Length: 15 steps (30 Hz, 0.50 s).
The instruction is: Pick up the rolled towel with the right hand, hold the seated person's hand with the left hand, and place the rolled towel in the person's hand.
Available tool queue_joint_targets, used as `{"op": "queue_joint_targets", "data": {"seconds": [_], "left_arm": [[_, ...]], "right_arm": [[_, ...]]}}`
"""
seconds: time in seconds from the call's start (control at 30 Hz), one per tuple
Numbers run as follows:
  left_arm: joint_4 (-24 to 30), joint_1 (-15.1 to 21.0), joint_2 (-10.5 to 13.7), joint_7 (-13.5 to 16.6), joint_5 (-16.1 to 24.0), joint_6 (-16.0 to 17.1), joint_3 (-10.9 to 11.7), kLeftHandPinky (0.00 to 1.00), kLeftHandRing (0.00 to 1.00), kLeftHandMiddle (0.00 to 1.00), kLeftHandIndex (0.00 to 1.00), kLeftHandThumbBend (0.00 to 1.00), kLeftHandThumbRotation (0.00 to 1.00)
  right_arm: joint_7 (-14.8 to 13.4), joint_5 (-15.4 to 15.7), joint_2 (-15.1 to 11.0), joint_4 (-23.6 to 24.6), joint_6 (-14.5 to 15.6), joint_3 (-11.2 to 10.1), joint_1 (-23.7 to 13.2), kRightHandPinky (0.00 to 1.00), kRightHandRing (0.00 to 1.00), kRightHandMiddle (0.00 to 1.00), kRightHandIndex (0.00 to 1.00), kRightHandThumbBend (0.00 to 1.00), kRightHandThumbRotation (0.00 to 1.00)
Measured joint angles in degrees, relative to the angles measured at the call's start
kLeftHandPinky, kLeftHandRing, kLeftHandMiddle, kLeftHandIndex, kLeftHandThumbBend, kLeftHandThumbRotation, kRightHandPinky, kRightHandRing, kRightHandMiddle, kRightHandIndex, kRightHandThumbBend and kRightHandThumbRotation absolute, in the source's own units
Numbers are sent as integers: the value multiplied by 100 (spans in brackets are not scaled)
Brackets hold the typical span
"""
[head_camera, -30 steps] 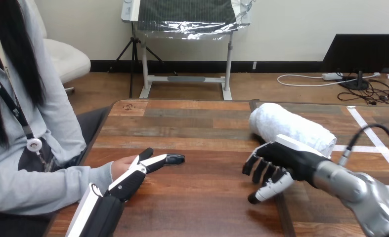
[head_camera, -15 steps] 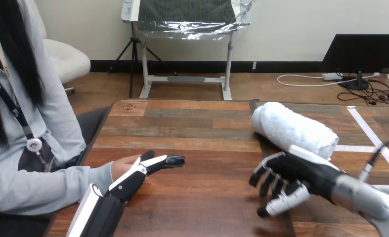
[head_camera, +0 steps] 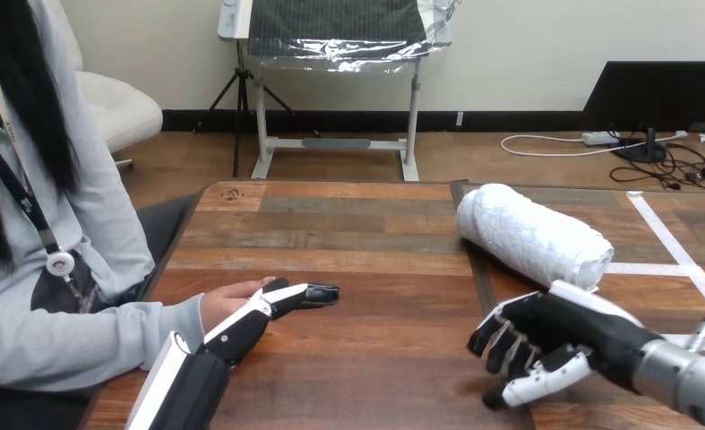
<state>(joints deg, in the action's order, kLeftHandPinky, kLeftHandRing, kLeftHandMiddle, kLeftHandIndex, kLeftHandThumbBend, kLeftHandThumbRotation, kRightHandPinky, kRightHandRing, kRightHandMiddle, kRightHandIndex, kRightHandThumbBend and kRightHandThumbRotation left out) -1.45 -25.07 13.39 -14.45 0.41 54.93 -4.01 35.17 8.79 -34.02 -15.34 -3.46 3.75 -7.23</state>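
Nothing is done yet. The rolled towel (head_camera: 535, 235) lies on the table (head_camera: 366, 228), right of the middle. The right hand (head_camera: 550, 336) hangs below it, fingers loose and empty. The left hand (head_camera: 241, 327) holds straight fingers near the person's hand (head_camera: 223, 301).

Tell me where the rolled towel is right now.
In the head view, the rolled towel lies on the right half of the table, toward its far edge. It is just beyond the right hand, which does not hold it.

Your left hand (head_camera: 257, 315) flat, fingers straight; your right hand (head_camera: 550, 333) low at right, fingers loosely bent, empty.
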Motion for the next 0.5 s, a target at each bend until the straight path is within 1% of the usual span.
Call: {"op": "queue_joint_targets", "data": {"seconds": [0.23, 0.33, 0.5], "left_arm": [[-98, 135, -9, -45, 0, -31, -11, 94, 80, 78, 76, 88, 55], [-146, 216, -21, -73, 0, -36, -22, 94, 80, 78, 76, 88, 55], [-228, 369, -42, -107, -1, -36, -51, 94, 80, 78, 77, 86, 55]], "right_arm": [[-49, -262, -17, 356, 115, -288, 62, 40, 47, 53, 59, 88, 14], [-171, -357, -15, 530, 119, -427, 50, 42, 49, 54, 60, 90, 15], [-505, -409, -14, 757, 115, -621, -77, 47, 55, 59, 64, 93, 15]]}}
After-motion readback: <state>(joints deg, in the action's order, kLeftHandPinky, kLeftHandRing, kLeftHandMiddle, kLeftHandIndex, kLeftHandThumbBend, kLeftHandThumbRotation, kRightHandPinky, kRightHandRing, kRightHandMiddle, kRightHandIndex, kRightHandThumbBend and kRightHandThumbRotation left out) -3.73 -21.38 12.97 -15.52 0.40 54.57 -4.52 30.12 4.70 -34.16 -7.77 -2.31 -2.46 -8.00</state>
